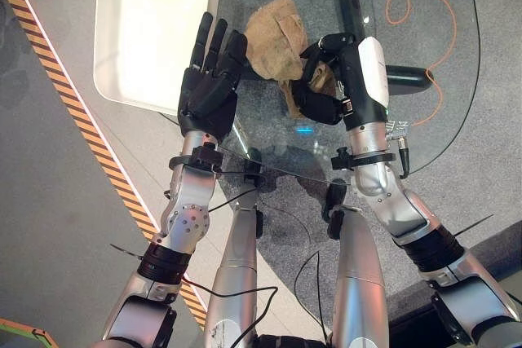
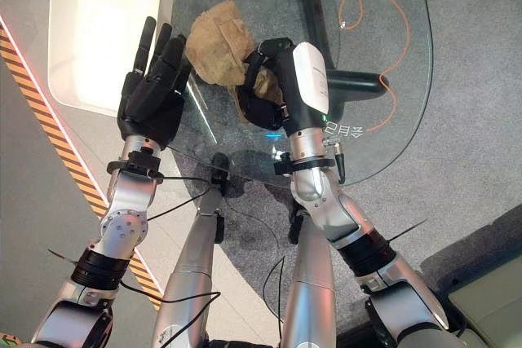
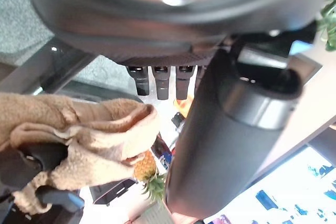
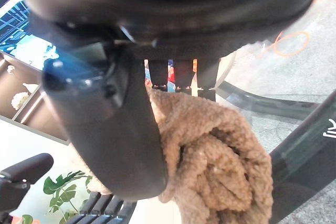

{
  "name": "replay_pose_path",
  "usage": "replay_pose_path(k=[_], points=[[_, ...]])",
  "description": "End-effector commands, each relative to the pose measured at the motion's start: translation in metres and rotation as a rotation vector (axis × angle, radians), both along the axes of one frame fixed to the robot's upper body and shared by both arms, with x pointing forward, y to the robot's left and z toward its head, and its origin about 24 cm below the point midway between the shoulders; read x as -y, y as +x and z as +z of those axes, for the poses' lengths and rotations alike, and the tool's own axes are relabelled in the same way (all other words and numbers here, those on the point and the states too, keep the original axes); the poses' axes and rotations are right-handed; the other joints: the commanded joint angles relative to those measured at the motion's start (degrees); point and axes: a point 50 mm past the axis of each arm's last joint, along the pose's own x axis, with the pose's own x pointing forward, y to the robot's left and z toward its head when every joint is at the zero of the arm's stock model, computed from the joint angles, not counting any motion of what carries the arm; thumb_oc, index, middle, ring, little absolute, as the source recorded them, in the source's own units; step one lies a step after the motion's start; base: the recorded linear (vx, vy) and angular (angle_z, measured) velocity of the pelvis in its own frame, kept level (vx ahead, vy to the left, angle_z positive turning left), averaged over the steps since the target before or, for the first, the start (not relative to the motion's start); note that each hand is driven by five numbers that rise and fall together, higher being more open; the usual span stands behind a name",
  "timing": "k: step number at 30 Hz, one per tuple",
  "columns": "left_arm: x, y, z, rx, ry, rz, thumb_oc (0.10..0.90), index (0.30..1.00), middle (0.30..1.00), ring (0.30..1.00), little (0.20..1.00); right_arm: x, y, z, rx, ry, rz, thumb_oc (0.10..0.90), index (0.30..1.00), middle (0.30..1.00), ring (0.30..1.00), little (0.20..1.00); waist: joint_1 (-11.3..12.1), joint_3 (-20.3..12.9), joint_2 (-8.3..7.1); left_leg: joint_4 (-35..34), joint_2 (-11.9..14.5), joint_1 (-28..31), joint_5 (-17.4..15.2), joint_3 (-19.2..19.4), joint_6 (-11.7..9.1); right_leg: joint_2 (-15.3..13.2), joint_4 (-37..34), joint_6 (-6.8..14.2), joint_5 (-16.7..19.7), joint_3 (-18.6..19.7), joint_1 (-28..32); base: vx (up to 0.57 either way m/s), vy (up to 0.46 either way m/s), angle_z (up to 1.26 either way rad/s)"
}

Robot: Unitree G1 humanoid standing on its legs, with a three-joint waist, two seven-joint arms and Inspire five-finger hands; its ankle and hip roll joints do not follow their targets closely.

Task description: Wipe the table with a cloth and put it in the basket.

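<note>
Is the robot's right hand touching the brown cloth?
Touching. In the right wrist view the right hand has its thumb and fingers curled round the bunched cloth, and the left eye view shows the same grip.

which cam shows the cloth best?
The left eye view: the whole brown cloth held above the glass table, right hand gripping it. Right eye matches. The wrist views show close bunched folds.

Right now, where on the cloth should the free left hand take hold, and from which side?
Probably the loose bunched end of the brown cloth nearest the open left hand, approached from the robot's left; the right hand already clutches the opposite end.
</note>
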Motion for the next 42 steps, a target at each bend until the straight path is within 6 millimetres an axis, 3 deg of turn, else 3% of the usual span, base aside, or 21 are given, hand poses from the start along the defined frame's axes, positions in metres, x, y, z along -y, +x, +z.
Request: replay_pose_path(k=[1,42], points=[[-0.002,-0.011,0.049,0.218,-0.037,0.026,0.8,0.9,0.9,0.9,0.9,-0.04,-0.051,0.082,0.451,0.057,0.265,0.1,0.3,0.3,0.3,0.2,-1.12,-1.46,-0.49,7.66,-7.07,2.11,-10.54,6.17,7.73,3.67,-14.74,0.62,9.64,-3.43,3.45,0.0,0.0,0.0],[0.023,-0.014,0.056,0.306,0.1,-0.133,0.8,0.9,0.9,0.9,0.9,-0.058,-0.055,0.078,0.396,-0.011,0.359,0.1,0.3,0.3,0.3,0.2,-1.37,-1.46,-0.23,8.1,-7.04,1.44,-10.64,6.46,7.89,3.76,-14.22,0.68,9.86,-3.19,2.35,0.0,0.0,0.0]])
